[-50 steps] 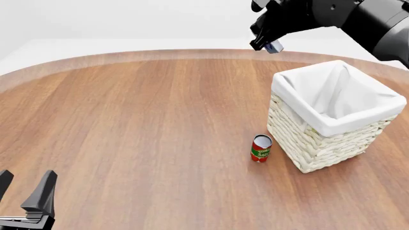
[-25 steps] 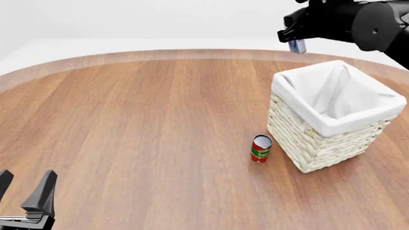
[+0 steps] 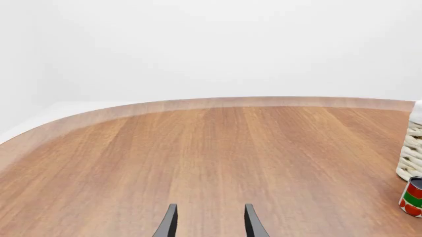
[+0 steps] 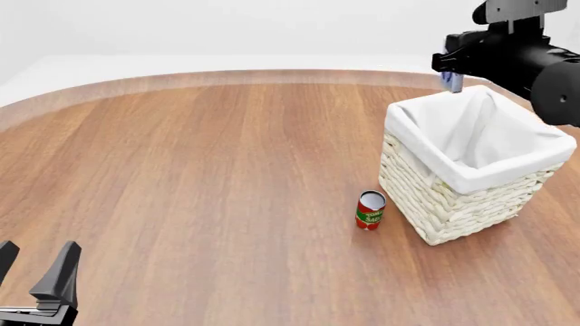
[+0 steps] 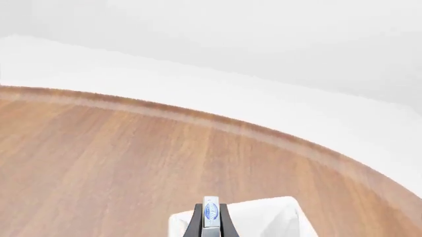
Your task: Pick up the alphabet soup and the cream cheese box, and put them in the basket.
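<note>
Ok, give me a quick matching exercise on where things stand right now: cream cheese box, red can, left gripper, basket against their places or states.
Things:
1. cream cheese box
2. red can
3. left gripper
4. basket

Places or states:
A. standing on the table just left of the basket
B. open, holding nothing, low at the near left corner
C. pinched between the right gripper's fingers, in the air over the basket's far rim
D. resting on the table at the right, white liner over its rim

Pairs: 1-C, 2-A, 3-B, 4-D
</note>
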Robot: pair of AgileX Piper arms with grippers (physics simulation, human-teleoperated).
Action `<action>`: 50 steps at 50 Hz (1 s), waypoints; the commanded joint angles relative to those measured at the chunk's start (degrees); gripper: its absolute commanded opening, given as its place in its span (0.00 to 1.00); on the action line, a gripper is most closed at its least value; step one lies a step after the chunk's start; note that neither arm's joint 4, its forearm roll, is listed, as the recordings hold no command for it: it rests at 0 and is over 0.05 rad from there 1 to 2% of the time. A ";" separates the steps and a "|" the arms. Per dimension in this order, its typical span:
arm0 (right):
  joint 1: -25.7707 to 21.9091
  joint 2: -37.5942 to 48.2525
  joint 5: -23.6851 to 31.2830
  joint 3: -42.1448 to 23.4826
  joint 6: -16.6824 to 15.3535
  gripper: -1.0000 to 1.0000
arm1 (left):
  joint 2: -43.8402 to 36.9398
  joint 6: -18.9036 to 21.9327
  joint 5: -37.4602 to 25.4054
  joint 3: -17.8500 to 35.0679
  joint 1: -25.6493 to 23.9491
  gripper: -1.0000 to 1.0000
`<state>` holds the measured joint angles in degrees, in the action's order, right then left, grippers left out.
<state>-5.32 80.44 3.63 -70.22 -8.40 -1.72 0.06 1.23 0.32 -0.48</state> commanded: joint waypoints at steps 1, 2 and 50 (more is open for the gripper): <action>4.06 -1.24 -7.15 5.15 5.20 0.00 | 0.10 0.01 -0.03 -0.03 0.02 1.00; 4.72 -1.00 -7.52 5.23 5.57 0.00 | 0.04 0.02 -0.01 -0.03 -0.01 1.00; 15.45 7.65 -15.08 7.43 11.29 0.00 | 0.08 0.02 -0.02 -0.03 0.00 1.00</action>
<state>9.63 87.08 -10.84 -62.55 2.89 -1.72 0.06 1.23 0.32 -0.48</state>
